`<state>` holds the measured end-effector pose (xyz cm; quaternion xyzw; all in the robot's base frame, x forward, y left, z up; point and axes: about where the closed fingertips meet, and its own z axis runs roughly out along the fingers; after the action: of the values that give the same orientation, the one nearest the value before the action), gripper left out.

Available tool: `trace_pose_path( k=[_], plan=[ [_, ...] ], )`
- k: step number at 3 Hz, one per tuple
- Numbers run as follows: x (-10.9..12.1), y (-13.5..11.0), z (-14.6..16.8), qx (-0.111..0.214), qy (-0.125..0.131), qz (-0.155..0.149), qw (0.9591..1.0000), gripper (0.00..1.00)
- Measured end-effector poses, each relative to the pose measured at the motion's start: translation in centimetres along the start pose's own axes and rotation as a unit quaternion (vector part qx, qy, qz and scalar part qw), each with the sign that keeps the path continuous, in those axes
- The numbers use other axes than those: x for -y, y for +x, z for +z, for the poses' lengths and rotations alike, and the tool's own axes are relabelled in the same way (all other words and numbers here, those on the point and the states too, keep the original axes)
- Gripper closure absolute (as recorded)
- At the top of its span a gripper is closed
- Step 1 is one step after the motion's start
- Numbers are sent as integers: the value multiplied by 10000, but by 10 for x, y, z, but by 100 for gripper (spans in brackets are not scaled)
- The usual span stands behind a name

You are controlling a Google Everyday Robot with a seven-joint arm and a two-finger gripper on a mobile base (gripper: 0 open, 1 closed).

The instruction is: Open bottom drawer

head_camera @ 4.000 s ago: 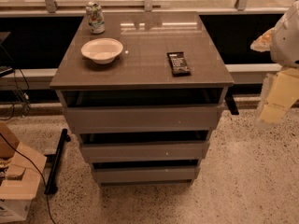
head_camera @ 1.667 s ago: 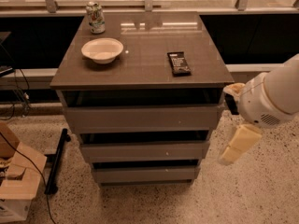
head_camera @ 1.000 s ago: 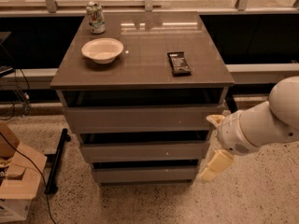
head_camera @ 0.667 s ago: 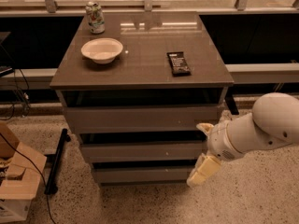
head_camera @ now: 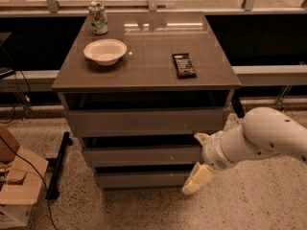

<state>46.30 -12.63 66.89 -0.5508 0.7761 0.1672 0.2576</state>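
Note:
The grey cabinet (head_camera: 144,80) has three handleless drawer fronts stacked one above the other. The bottom drawer (head_camera: 139,179) is the lowest and narrowest front, just above the floor, and looks pushed in. My gripper (head_camera: 199,158) reaches in from the right on a white arm (head_camera: 264,138), at the cabinet's lower right corner. Its two cream fingers are spread apart: the lower fingertip (head_camera: 196,180) hangs in front of the right end of the bottom drawer, and the upper one sits by the middle drawer (head_camera: 141,155). It holds nothing.
On the cabinet top are a white bowl (head_camera: 105,51), a can (head_camera: 98,18) and a dark snack bar (head_camera: 183,64). The top drawer (head_camera: 144,121) is the widest. A cardboard box (head_camera: 14,190), cables and a black bar (head_camera: 57,164) lie on the floor at the left. A ledge runs behind.
My arm has swung down and to the left, from beside the cabinet's upper right to its lower right corner by the bottom drawer. The drawers have not moved.

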Motion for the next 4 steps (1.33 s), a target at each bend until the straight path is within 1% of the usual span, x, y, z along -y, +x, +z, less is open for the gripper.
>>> trace_pose_path(
  k=[1,2,3,4],
  plan=[
    [8,18,45,121,-8,122,9999,0],
    [12,37,79,421,-102,377,9983,0],
    [20,65,113,1003,-301,851,9909,0],
    [23,89,143,1456,-627,1289,9789,0]
  ],
)
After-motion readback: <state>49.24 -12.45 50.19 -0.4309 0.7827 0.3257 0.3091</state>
